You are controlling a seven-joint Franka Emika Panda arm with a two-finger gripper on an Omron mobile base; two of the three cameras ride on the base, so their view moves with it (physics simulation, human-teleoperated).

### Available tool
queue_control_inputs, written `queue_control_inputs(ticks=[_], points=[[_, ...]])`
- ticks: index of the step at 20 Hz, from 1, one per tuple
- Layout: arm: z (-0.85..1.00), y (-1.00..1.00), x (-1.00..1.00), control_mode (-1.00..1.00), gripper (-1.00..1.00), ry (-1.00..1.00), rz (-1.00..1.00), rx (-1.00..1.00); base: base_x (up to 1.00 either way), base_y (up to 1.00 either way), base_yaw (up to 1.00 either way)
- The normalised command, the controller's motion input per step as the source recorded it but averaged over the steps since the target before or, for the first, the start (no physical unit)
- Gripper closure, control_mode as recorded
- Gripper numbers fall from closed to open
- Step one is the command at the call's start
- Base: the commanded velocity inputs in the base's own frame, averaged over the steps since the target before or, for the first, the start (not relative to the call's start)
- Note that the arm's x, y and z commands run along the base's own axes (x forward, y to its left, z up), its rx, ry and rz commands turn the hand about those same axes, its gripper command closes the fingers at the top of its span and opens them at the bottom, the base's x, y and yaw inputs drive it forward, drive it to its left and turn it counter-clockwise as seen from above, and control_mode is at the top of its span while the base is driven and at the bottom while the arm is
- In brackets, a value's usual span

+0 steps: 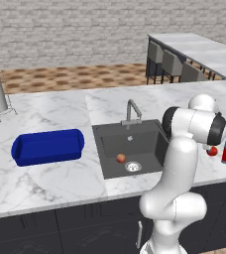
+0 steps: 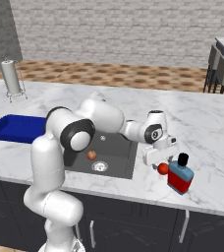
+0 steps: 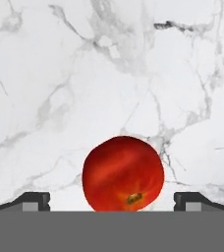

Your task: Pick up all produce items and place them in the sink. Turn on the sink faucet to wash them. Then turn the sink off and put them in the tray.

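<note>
Left base view: the arm bends right over the marble worktop (image 1: 45,183); an orange-red fruit (image 1: 120,158) lies in the sink (image 1: 154,144) beside the drain, the blue tray (image 1: 48,147) well left.

Right base view: the end effector (image 2: 159,162) points down over the red tomato (image 2: 163,169), just beside a red-and-blue bottle (image 2: 180,178).

Hand view: the fingertips (image 3: 35,201) stand wide apart either side of the tomato (image 3: 123,173), not touching it.
</note>
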Motion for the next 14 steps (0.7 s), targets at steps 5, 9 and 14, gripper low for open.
queue_control_inputs(ticks=[5,9,14], points=[[-0.02,-0.03,-0.37,-1.0,-1.0,0.0,0.13,0.0,0.0,0.0,0.0],[-0.13,0.0,-0.17,-1.0,-1.0,0.0,0.14,0.0,0.0,0.0,0.0],[-0.15,0.04,0.04,-1.0,-1.0,0.0,0.14,0.0,0.0,0.0,0.0]])
